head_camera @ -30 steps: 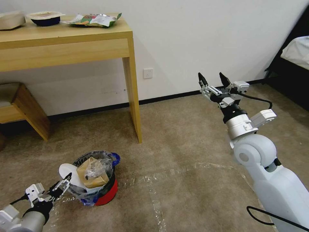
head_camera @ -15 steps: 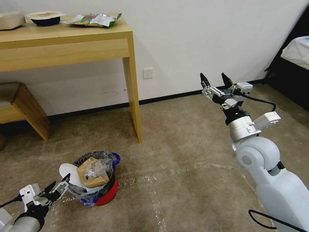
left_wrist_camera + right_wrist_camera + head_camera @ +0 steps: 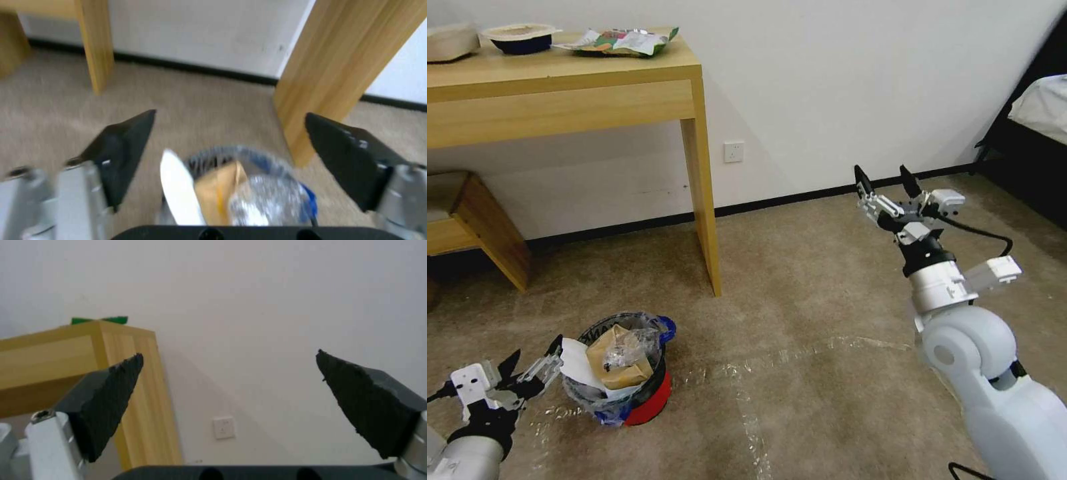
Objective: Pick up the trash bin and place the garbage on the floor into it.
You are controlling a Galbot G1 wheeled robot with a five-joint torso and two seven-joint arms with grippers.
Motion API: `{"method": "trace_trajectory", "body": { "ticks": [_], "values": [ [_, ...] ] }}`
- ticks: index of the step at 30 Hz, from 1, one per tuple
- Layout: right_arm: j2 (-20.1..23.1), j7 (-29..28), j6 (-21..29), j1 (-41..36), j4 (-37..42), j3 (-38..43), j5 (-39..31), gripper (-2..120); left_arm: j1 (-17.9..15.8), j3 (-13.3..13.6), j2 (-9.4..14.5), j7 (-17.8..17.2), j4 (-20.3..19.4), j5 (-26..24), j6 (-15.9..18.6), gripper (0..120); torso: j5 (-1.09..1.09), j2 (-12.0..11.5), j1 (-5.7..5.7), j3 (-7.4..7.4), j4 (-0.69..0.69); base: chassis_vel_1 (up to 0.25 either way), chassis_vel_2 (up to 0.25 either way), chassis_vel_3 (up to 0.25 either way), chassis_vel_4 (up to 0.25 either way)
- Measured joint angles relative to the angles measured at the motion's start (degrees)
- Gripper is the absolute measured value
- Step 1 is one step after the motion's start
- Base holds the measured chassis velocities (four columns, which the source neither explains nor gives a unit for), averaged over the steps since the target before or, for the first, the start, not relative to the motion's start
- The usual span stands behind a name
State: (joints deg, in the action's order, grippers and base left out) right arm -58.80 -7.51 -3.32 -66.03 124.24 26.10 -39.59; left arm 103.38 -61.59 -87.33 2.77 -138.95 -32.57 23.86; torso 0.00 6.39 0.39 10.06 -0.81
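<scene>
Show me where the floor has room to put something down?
Bare carpet lies between the table leg and the right gripper, and on toward the wall. It is crowded low on the left: the trash bin, stuffed with garbage, sits just beside the open left gripper.

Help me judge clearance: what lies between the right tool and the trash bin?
In the head view, bare carpet separates the right tool from the trash bin.

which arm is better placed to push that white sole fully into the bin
Left. The left gripper is open right beside the white sole at the bin rim; the right gripper is raised far across the room.
</scene>
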Motion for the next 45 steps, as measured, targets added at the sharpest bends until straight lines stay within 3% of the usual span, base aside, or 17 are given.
{"method": "trace_trajectory", "body": {
  "ticks": [12,15,16,18,24,27,32,35,37,45],
  "values": [
    [-6.6,4.7,-7.9,-8.6,0.8,3.9,8.4,100,-0.9,0.4,0.2,4.3,0.4,7.2,-9.6,100,0.00,0.0,0.00,0.00,0.00,0.000,0.000,0.000,0.000],
    [-11.2,4.9,-11.7,-11.4,0.4,6.1,14.0,100,-2.2,0.5,0.6,5.9,2.4,12.3,-14.2,100,0.00,0.0,0.00,0.00,0.00,0.000,0.000,0.000,0.000],
    [-11.2,4.9,-11.7,-11.4,0.4,6.1,14.0,100,-2.2,0.5,0.6,5.9,2.4,12.3,-14.2,100,0.00,0.0,0.00,0.00,0.00,0.000,0.000,0.000,0.000],
    [-14.5,1.3,-12.2,-14.2,0.0,9.1,24.1,100,-3.3,0.5,0.7,6.3,3.9,16.2,-16.6,100,-0.01,0.0,0.00,0.00,0.01,0.000,0.000,0.000,0.000],
    [-17.2,-4.0,-12.6,-18.4,0.1,14.5,30.9,100,-4.4,1.2,0.9,5.8,5.8,19.8,-19.4,100,0.00,0.0,0.00,0.00,-0.01,0.000,0.000,0.000,0.000],
    [-18.7,-4.6,-13.2,-20.3,1.1,15.9,32.5,100,-5.6,2.8,0.8,5.7,6.8,21.6,-21.3,100,-0.01,0.0,0.00,0.00,-0.01,0.000,0.000,0.000,0.000],
    [-20.5,-6.1,-13.1,-23.3,2.1,12.9,34.0,100,-7.9,8.3,1.1,5.7,8.6,24.4,-23.8,100,-0.01,0.0,0.00,0.00,0.00,0.000,0.000,0.000,0.000],
    [-20.6,-6.2,-13.1,-23.8,2.1,12.4,34.3,100,-8.3,9.0,1.2,5.5,9.1,25.0,-23.9,100,0.00,0.0,0.00,0.00,-0.01,0.000,0.000,0.000,0.000],
    [-20.7,-6.4,-12.6,-24.6,1.9,11.1,34.5,100,-9.2,11.1,1.4,4.9,10.7,26.5,-24.6,100,0.00,0.0,0.00,0.00,0.00,0.000,0.000,0.000,0.000],
    [-21.3,-5.5,-12.2,-26.2,1.1,8.0,34.4,100,-10.9,15.0,1.1,3.8,13.3,28.4,-25.9,100,0.00,0.0,0.00,0.00,0.00,0.000,0.000,0.000,0.000]
  ]
}}
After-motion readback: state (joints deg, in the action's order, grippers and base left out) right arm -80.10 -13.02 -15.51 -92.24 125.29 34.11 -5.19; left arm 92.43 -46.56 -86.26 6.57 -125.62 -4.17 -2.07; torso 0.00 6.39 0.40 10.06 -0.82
